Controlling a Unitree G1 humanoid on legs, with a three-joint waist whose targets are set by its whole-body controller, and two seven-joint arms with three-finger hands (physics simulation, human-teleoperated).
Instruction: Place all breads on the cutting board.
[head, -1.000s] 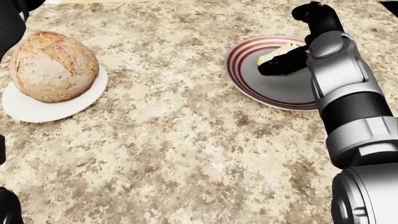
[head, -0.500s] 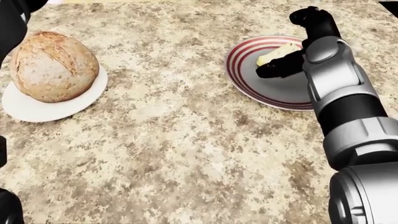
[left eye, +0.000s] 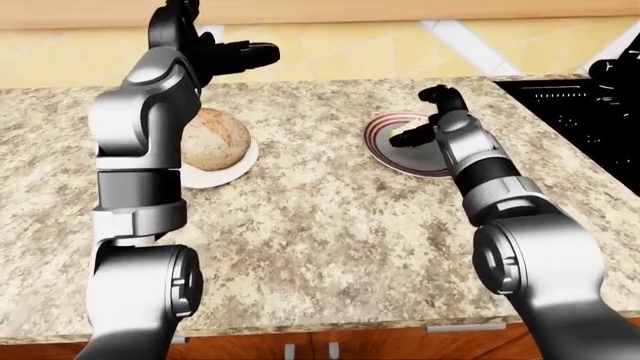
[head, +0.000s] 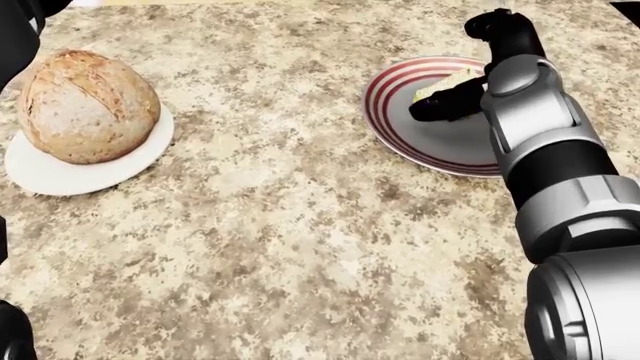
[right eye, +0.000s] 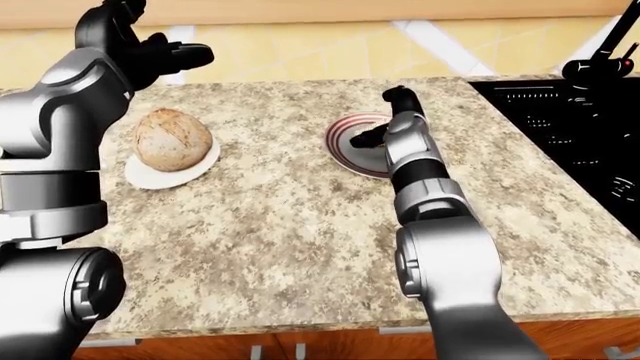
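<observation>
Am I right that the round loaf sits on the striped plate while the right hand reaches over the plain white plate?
Not quite. The head view shows the plates swapped: the round loaf sits on the plain white plate, while the right hand reaches over the striped plate.
</observation>
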